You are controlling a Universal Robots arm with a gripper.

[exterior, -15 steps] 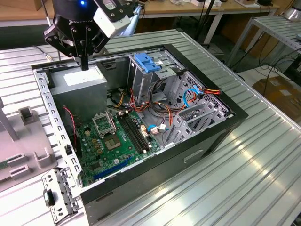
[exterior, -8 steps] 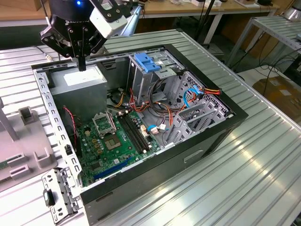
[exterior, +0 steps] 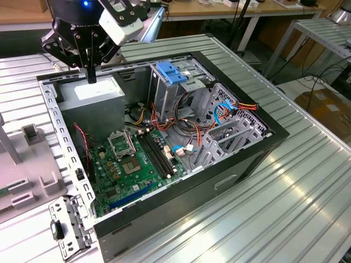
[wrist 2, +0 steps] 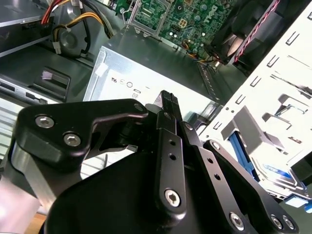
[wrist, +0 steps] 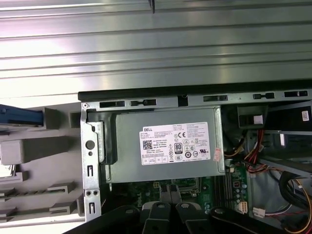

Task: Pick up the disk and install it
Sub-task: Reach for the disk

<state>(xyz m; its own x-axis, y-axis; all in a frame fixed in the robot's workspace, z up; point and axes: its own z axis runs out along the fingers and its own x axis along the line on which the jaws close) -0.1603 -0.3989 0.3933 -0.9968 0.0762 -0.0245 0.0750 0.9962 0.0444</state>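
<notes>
My gripper [exterior: 91,74] hangs above the back corner of the open computer case [exterior: 241,159], over the grey power supply box [exterior: 90,93]. Its black fingers [wrist 2: 168,100] stand together, shut, with nothing between them. In the first wrist view the finger links [wrist: 171,214] sit just under the supply's white sticker [wrist: 175,144]. A bright blue edge with a strip of silver below it, which I take for the disk [wrist: 19,117], lies on the grey fixture beside the case, apart from the gripper. The second wrist view shows blue plastic and a blue-banded label of the disk [wrist 2: 279,171].
Inside the case are a green motherboard [exterior: 137,164], bundles of coloured cables [exterior: 186,129] and a metal drive cage with a blue latch piece [exterior: 171,72]. A grey fixture [exterior: 27,164] stands at the exterior view's left. The ribbed metal table [exterior: 285,208] stretches to the right.
</notes>
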